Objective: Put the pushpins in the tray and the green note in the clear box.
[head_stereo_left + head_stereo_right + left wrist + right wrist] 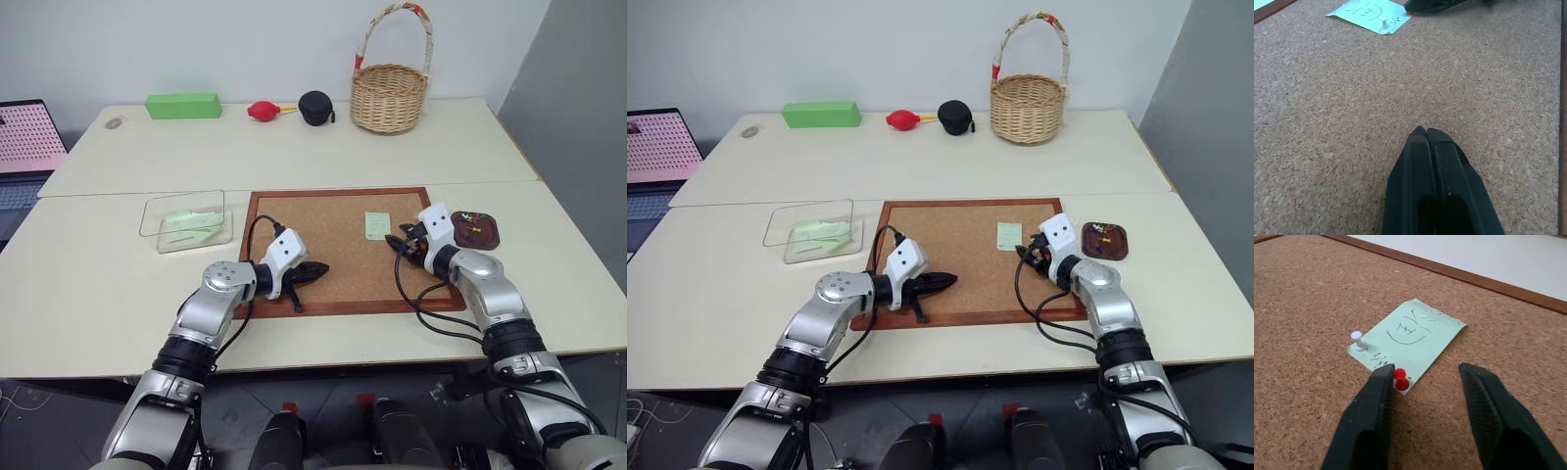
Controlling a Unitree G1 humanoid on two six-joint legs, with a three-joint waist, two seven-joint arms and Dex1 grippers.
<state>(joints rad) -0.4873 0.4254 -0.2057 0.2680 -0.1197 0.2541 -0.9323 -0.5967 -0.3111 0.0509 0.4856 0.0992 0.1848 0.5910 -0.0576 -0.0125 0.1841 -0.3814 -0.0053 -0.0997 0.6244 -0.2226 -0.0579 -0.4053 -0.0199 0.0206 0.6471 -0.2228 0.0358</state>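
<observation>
Corkboard point(1312, 293): rough granular cork, smooth wood frame; note point(1410, 335): thin matt paper; pins point(1399, 379): glossy plastic; claw fingers point(1366, 421): matt black plastic; box point(186, 227): clear plastic; basket point(390, 96): woven wicker.

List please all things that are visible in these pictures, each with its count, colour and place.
green note: one, pale green, pinned on corkboard
pushpins: one white, one red, in the note; several in tray
tray: one, dark brown, right of corkboard
corkboard: one, wood-framed, table centre
clear box: one, holds green slips, left of corkboard
green block, red blower, black pouch, wicker basket: far table
laptop: far left
left gripper: shut, over corkboard
right gripper: open, at red pin
</observation>
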